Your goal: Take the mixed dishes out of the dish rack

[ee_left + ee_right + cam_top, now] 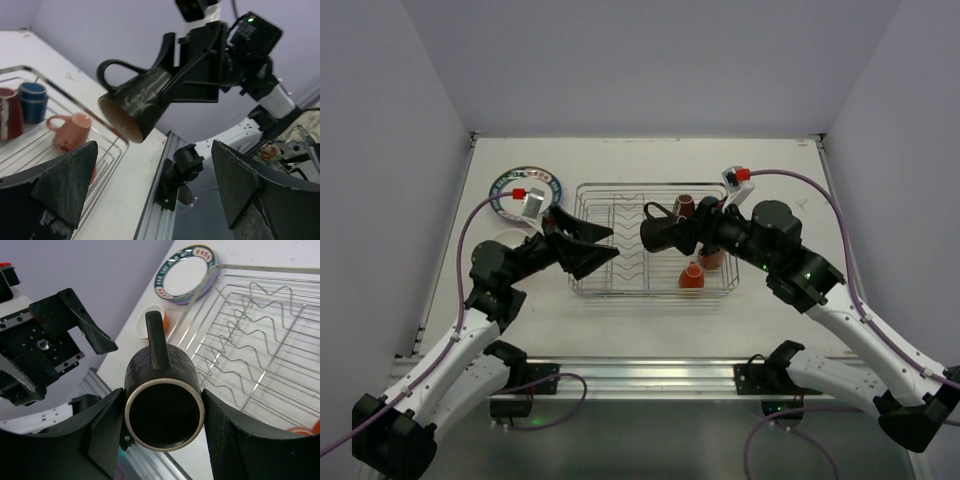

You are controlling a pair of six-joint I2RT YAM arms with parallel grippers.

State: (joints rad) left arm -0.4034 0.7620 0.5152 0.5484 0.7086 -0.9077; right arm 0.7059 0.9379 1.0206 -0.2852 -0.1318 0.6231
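Observation:
My right gripper (665, 235) is shut on a black mug (652, 228) and holds it on its side above the middle of the silver wire dish rack (610, 290), base towards the wrist camera (162, 412). My left gripper (613, 244) is open and empty, just left of the mug's mouth, which faces it in the left wrist view (132, 107). A maroon mug (685, 207), a blue mug (32, 102), a pink mug (70, 131) and an orange one (691, 275) sit in the rack's right part. Stacked plates (525, 190) lie left of the rack.
An orange bowl, white inside (150, 315), sits on the table beside the plates. The rack's zigzag dividers (250, 325) hold nothing. White walls close in the table on three sides. The metal rail (640, 375) runs along the near edge.

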